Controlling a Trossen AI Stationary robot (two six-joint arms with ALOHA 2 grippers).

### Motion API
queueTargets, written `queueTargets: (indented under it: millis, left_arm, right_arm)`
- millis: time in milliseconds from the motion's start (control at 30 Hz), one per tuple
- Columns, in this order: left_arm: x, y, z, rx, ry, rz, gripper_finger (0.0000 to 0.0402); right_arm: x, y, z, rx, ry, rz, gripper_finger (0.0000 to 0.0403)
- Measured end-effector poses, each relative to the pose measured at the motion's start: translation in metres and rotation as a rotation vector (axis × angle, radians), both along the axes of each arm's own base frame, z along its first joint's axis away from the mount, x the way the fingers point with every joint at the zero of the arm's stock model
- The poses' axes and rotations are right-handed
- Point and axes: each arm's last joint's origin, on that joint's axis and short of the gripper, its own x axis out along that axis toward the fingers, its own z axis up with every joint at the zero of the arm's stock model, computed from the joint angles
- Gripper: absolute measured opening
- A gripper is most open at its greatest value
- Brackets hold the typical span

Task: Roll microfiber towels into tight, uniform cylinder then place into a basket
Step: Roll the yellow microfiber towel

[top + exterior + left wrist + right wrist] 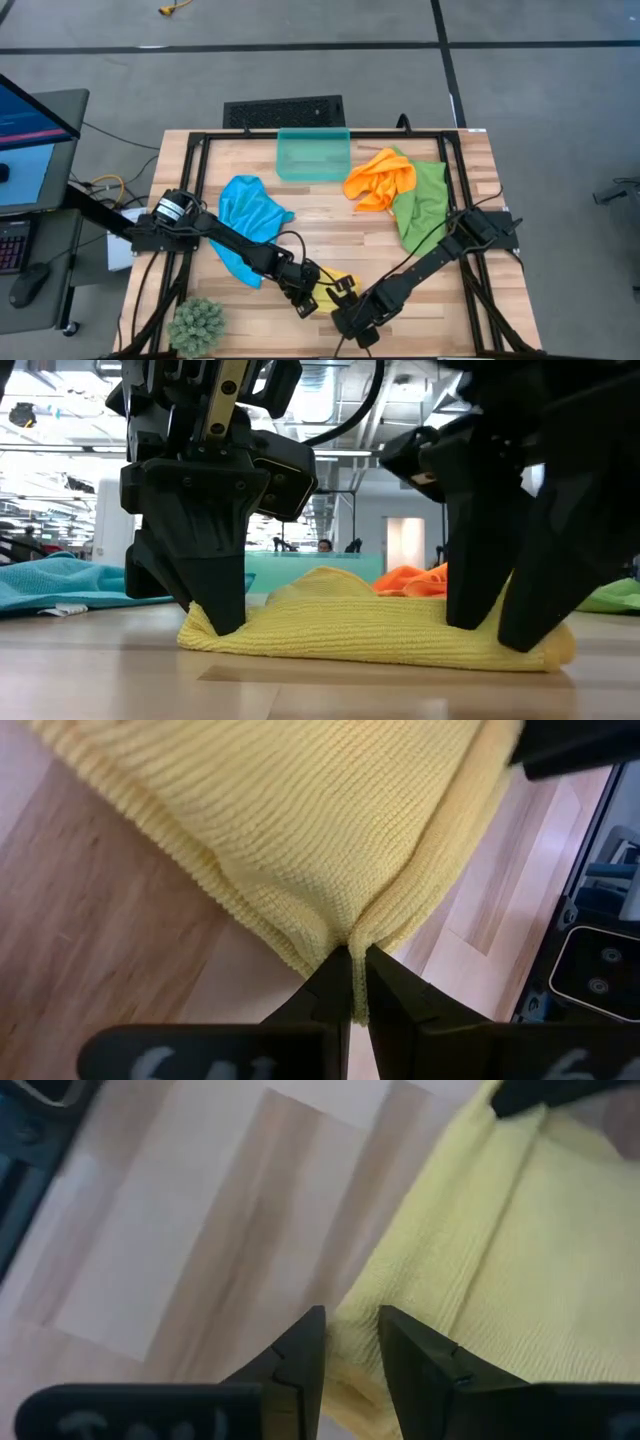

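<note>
At the lower centre of the high view, both arms meet over the yellow towel, which lies folded flat on the table. The left end effector is pinched tight on a bunched edge of it, while the right end effector stands at the towel's other edge with its fingers narrowly parted and cloth between them; a firm grip there cannot be confirmed. To roll well, both would best hold the same edge level, keep the cloth taut between them and turn it over evenly so the cylinder stays uniform. The basket waits at the upper centre, with the blue towel to its lower left and the orange towel and green towel to its right.
</note>
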Motion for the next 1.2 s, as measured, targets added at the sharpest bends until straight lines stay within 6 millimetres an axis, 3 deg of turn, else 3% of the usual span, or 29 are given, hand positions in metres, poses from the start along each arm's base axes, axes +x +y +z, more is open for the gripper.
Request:
queueTargets:
  millis: [433, 733, 1000, 1200]
  left_arm:
    - [0.000, 0.000, 0.000, -0.004, -0.002, -0.002, 0.0019]
    - [0.000, -0.001, 0.001, 0.008, -0.022, -0.032, 0.0059]
    - [0.000, -0.003, 0.001, 0.018, -0.054, -0.111, 0.0111]
    - [-0.001, -0.004, 0.004, 0.034, -0.106, -0.241, 0.0125]
  right_arm:
    - [0.007, -0.021, -0.007, -0.029, 0.080, -0.100, 0.0118]
    - [0.010, -0.024, -0.022, -0.051, 0.109, -0.131, 0.0114]
    - [0.010, -0.024, -0.023, -0.062, 0.097, -0.171, 0.0059]
    - [0.010, -0.024, -0.023, -0.055, 0.093, -0.175, 0.0011]
